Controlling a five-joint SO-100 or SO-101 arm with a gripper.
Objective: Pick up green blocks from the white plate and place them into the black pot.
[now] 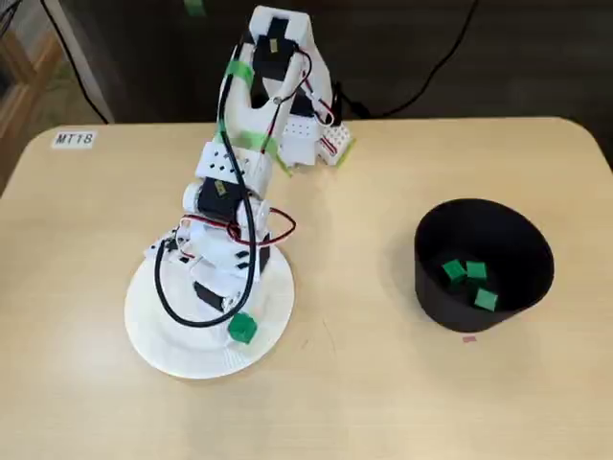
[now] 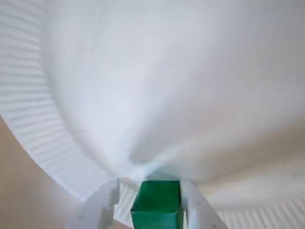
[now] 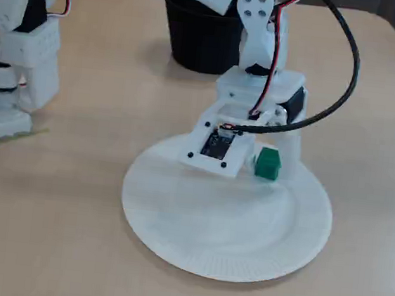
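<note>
Green blocks, count: 4 small green cubes can be seen in total.
Block at the tool: 1 green cube [image 2: 157,205] lies on the round white paper plate [image 1: 172,350], near its rim. It shows at the bottom centre of the wrist view and at the lower right part of the plate in a fixed view.
Blocks in the pot: 3 green cubes [image 1: 453,271] [image 1: 475,272] [image 1: 486,300] lie on the bottom of the round black pot [image 1: 433,305], at the right of a fixed view.
Tool: 1 white two-finger gripper [image 2: 151,188] is low over the plate, with 1 finger on each side of the cube. In the wrist view the right finger touches the cube, and a narrow gap shows between the left finger and the cube, so the jaws are a little wider than the cube and do not yet press it.
Arm: 1 white robot arm [image 1: 239,182] with green tape and black and red cables.
Surface: 1 light wooden table [image 1: 383,383]; plate and pot stand well apart on it.
Label: 1 white tag "MT18" [image 1: 74,139], upper left of a fixed view.
</note>
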